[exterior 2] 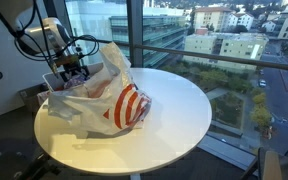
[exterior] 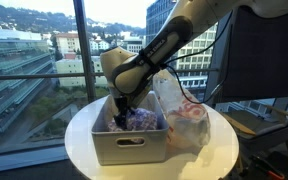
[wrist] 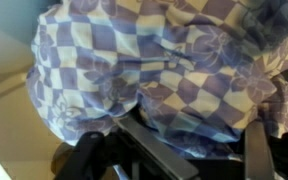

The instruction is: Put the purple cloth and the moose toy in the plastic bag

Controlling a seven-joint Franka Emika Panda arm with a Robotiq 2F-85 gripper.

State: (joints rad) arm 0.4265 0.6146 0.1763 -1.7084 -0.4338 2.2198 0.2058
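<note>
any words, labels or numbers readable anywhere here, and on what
No text can be read in any view.
plastic bag: red printed markings, too blurred to read.
purple cloth: checked flower print, no words.
grey bin: no label visible.

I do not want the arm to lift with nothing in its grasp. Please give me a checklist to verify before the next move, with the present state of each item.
1. Gripper lowered into the grey bin: ok.
2. Purple cloth directly in front of the gripper: ok, it fills the wrist view.
3. Jaws closed on the cloth: not ok, they look apart.
4. Plastic bag close beside the bin: ok.
5. Bag mouth open upward: cannot tell.
6. Moose toy located: cannot tell, no view shows it.
</note>
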